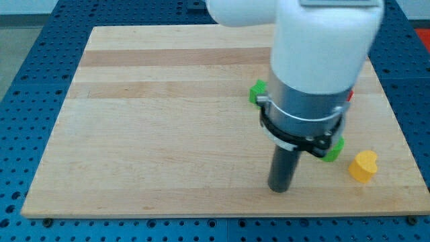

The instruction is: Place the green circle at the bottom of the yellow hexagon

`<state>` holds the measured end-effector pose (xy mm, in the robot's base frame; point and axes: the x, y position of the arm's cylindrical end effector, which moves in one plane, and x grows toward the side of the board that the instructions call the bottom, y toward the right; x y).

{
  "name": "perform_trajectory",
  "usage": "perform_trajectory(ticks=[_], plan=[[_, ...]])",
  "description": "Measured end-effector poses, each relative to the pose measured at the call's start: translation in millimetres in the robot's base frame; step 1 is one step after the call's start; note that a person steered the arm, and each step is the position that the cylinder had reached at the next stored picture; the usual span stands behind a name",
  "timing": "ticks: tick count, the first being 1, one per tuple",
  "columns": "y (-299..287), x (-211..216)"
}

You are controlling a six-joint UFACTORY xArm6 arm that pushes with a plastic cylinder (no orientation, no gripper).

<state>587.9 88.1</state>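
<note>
Green block point(332, 149) — beside my tip point(279, 189).

Smooth pale wooden board point(168, 121), matt dark rod point(283, 168)

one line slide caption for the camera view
My tip rests on the wooden board, left of a yellow block; green blocks peek from behind the arm.

arm: over board's right half | rod: upright | my tip point(280, 189): on board
</note>
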Motion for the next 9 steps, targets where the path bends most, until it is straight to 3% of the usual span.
perform_trajectory(ticks=[3,8,9], plan=[[80.2,-23.7],[46.4,-47.1],[68.0,-48.2]])
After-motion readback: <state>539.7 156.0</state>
